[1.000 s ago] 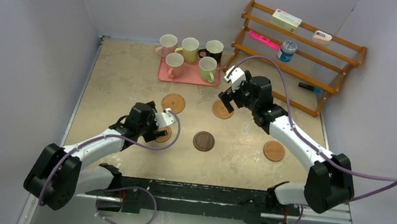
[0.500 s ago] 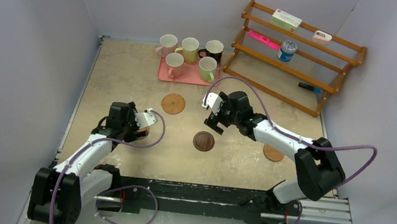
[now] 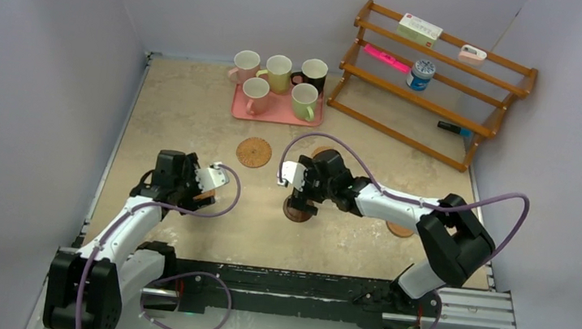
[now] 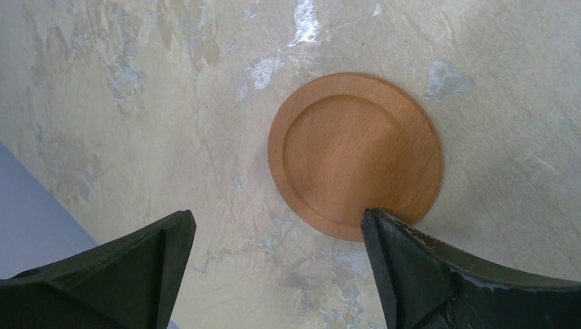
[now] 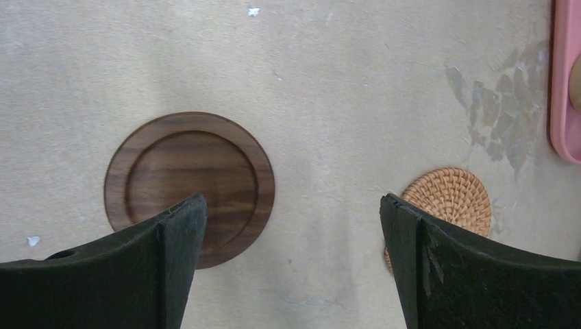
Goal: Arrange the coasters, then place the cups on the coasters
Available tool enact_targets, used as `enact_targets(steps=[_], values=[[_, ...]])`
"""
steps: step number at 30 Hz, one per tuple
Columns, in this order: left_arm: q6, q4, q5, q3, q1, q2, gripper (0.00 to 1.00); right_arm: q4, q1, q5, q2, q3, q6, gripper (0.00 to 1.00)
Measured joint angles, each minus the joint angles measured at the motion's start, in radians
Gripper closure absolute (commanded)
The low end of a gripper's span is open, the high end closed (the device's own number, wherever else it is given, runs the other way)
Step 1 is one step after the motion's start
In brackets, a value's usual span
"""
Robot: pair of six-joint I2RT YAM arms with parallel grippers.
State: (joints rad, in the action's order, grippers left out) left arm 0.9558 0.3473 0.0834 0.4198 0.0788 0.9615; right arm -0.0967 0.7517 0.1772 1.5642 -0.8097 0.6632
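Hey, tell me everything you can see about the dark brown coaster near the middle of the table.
The dark brown coaster is a round disc of what looks like dark wood, with grain streaks running across it. A raised rim rings a shallow flat centre. It lies flat on the mottled beige table with nothing on it. The open right gripper hangs over it, one finger covering its near edge; contact cannot be told. A woven coaster lies apart from it.

One camera, high above the near edge, overlooks the whole mottled beige table [image 3: 194,122]. Both wrist cameras look down from close; the right one's dark brown wooden disc coaster [image 5: 185,181] appears overhead too.
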Motion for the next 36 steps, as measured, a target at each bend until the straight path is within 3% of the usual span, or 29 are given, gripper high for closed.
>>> enact_targets(steps=[12,26,36], values=[[-0.053,0.031,0.048,0.042,0.000,-0.036,0.00,-0.047,0.034,-0.006,0.042,0.012,0.017,0.02],[-0.268,-0.190,-0.048,0.069,0.000,-0.049,0.00,-0.191,0.113,-0.105,0.103,0.000,-0.027,0.02],[-0.331,-0.227,-0.072,0.069,0.000,-0.093,0.00,-0.211,0.124,-0.120,0.122,-0.011,-0.065,0.02]])
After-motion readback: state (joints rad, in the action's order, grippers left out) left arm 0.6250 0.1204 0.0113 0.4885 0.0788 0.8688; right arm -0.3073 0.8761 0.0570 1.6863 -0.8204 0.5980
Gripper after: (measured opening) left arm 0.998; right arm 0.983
